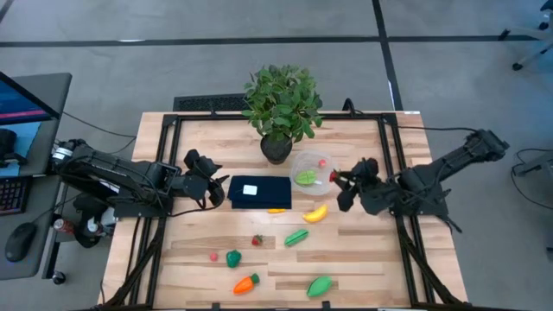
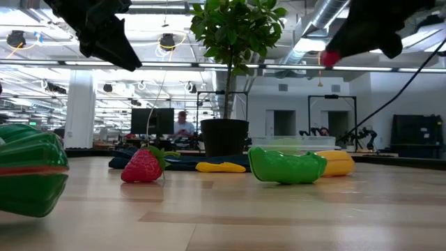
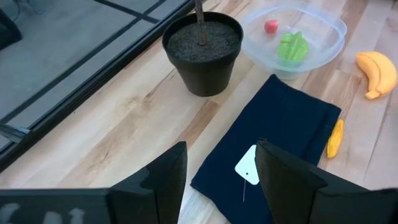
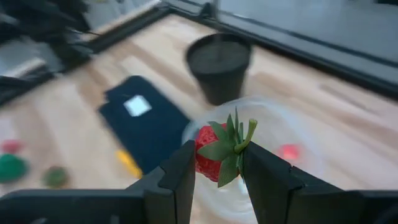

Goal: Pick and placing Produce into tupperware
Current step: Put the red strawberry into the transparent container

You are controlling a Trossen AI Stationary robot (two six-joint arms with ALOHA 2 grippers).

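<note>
Surface: pale wood-plank counter point(image 1: 363, 259) in a black frame on a grey floor; the low view looks into a lit workroom where a person sits far back at screens.
Tupperware: round clear bowl point(image 1: 309, 168) near the counter's far edge, just beside the potted plant point(image 1: 278, 108); a lobed green piece point(image 1: 306, 178) and a tiny red berry point(image 1: 322, 161) lie inside.
Right tool point(image 1: 339, 179): at the bowl's rim on the side toward the counter's right edge, fingers pinching a red strawberry point(image 4: 216, 151) with a green leafy cap; the wrist view shows the bowl directly beyond it.
Left tool point(image 3: 217, 174): fingers spread with nothing between them, near the left end of a dark blue cloth point(image 1: 260, 193).
Label: a white tag point(image 1: 251, 191) lies on the cloth; any writing is too small to read.
Banana point(image 1: 316, 212): yellow, curved, just beyond the cloth's right end, long axis slanting toward the bowl.
Small yellow-orange piece point(image 1: 276, 210): touching the cloth's near edge, lying parallel to it.
Mid-counter produce: a second strawberry point(image 1: 257, 240); a green pod point(image 1: 296, 237), long axis tilted toward the banana.
Near-edge produce: pink berry point(image 1: 213, 256), dark green piece point(image 1: 233, 257), carrot point(image 1: 245, 283) with its green top pointing right, light green piece point(image 1: 320, 286).
</note>
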